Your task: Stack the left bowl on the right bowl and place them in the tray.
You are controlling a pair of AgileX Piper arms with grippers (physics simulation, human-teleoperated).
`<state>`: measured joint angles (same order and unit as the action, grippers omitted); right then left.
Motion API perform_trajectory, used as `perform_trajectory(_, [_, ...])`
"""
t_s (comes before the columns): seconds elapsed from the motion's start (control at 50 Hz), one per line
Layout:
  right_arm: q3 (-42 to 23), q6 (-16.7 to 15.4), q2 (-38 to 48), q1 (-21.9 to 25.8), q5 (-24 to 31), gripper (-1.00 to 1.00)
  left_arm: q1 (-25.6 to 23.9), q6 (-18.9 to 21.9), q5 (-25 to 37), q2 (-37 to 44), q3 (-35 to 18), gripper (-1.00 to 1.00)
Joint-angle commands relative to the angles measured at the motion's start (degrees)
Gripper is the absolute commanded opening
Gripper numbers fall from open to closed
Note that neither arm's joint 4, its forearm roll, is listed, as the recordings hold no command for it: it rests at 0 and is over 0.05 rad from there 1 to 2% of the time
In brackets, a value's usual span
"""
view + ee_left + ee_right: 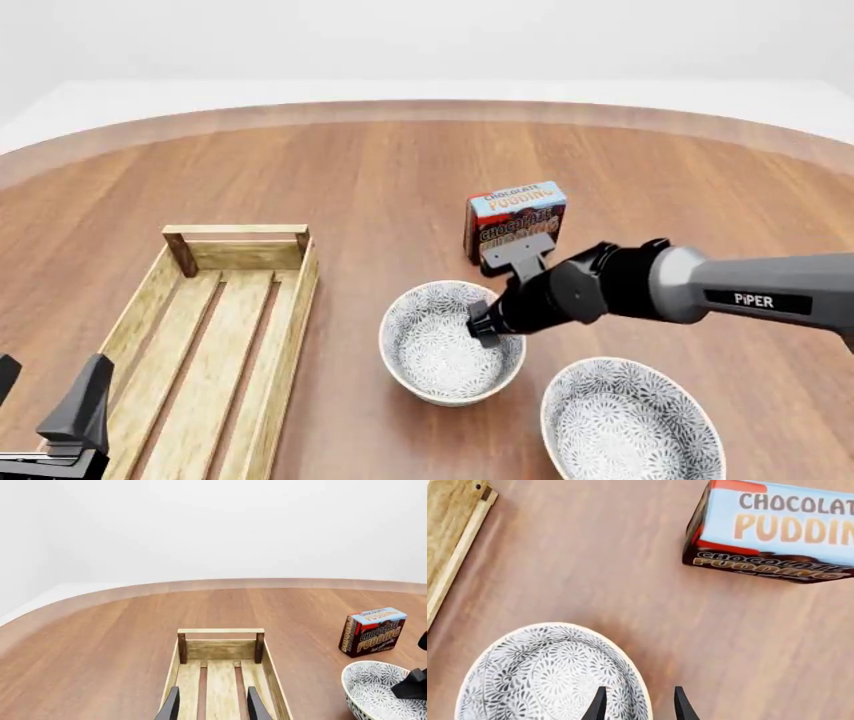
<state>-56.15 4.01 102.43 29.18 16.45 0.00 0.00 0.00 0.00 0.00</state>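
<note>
Round wooden desk in a plain white room

The desk (400, 160) has a reddish-brown top with grain running away from the front camera, and a paler curved band along its far edge. Beyond that edge lies a flat, pale floor (427, 88), meeting a featureless white wall (213, 525) with no visible seam details. The light is soft and even, casting only faint shadows on the wood.

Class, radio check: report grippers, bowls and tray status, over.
Right gripper open, jaws straddling left bowl rim. Left gripper open over empty tray. Right bowl not yet stacked. Pudding box behind bowls, clear of tray.
</note>
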Motion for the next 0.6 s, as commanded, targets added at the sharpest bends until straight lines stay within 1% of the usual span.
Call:
perform_trajectory(0.02, [1.0, 0.6, 1.1, 0.2, -1.5, 1.0, 0.0, 0.0, 0.0, 0.0, 0.0, 1.0])
perform_trajectory(0.16, [1.3, 0.9, 1.4, 0.5, -1.8, 1.0, 0.0, 0.0, 0.0, 0.0, 0.0, 1.0])
perform_trajectory(0.26, [1.4, 0.3, 1.7, 0.3, -1.8, 1.0, 0.0, 0.0, 0.0, 0.0, 0.0, 1.0])
perform_trajectory(0.28, [1.2, -0.1, 1.3, 0.1, -1.5, -1.0, 0.0, 0.0, 0.0, 0.0, 0.0, 1.0])
perform_trajectory(0.38, [0.7, -1.0, 0.6, -0.5, -0.7, -1.0, 0.0, 0.0, 0.0, 0.0, 0.0, 1.0])
perform_trajectory(0.6, [0.8, -0.8, -1.1, -0.1, -0.1, -1.0, 0.0, 0.0, 0.0, 0.0, 0.0, 1.0])
